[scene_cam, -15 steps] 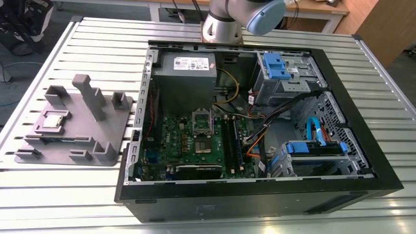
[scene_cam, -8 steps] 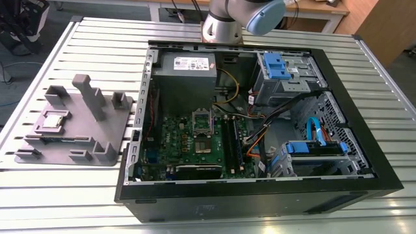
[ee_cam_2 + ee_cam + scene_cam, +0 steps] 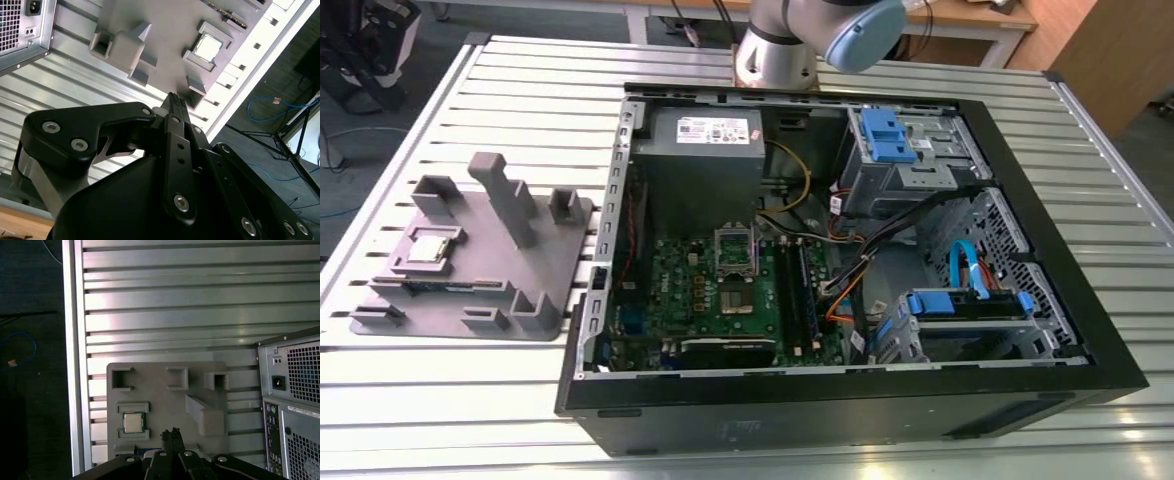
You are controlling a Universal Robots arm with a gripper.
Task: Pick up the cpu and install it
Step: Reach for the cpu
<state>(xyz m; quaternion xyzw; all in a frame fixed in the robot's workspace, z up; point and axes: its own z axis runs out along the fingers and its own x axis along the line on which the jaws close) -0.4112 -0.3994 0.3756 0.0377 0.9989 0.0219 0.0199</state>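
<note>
The cpu [image 3: 430, 246] is a small flat square with a pale, shiny silver-grey metal top and a narrow darker border. It lies flat in a shallow framed recess of the grey plastic tray [image 3: 470, 275], close to one edge. Upright posts and blocks rise from the tray around it. In both wrist views the cpu [image 3: 133, 423] [image 3: 208, 47] catches the light. The gripper [image 3: 170, 432] [image 3: 174, 96] hangs above the tray, off to one side of the chip and clear of it. Its black fingers [image 3: 178, 145] are pressed together with nothing between them. The tray rests on a slatted metal tabletop [image 3: 454, 400] at the exterior view's left, just beside an opened computer case [image 3: 854, 405] with its green motherboard [image 3: 714, 295] exposed.
</note>
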